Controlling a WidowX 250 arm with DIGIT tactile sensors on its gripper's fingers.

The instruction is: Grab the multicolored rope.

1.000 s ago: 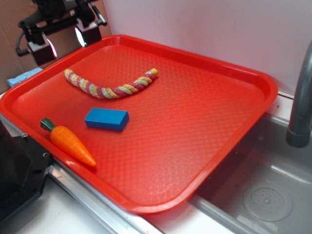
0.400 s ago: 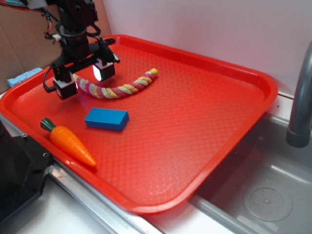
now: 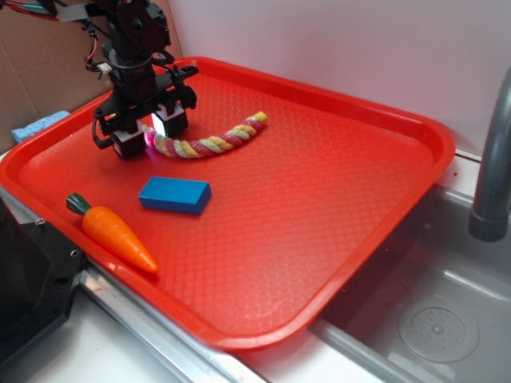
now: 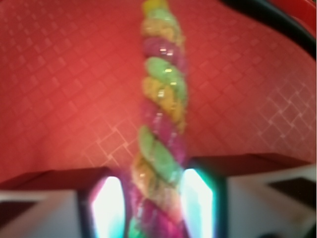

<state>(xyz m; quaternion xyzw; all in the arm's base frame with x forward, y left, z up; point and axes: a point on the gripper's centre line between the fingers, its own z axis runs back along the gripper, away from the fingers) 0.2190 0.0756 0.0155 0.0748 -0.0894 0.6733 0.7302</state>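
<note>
- The grey sink point(image 3: 435, 319) sits at the near right, at 4 o'clock from the red tray point(image 3: 319, 223), with a grey tap point(image 3: 491, 159) standing over it.
- On the tray's near left lie the orange toy carrot point(image 3: 116, 231) and, just past it, the blue block point(image 3: 176, 195).
- Farther back, at 10 o'clock, the multicolored rope point(image 4: 161, 124) lies curved on the tray.
- The gripper point(image 3: 145, 132) is down over the rope's left end, its fingers point(image 4: 197, 201) pressed against both sides of it.
- Behind are a white wall point(image 3: 335, 48) and brown cardboard point(image 3: 32, 72).

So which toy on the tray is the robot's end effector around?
The multicolored rope. The end effector straddles its left end, while the blue block and orange carrot lie apart, nearer the tray's front edge.
</note>
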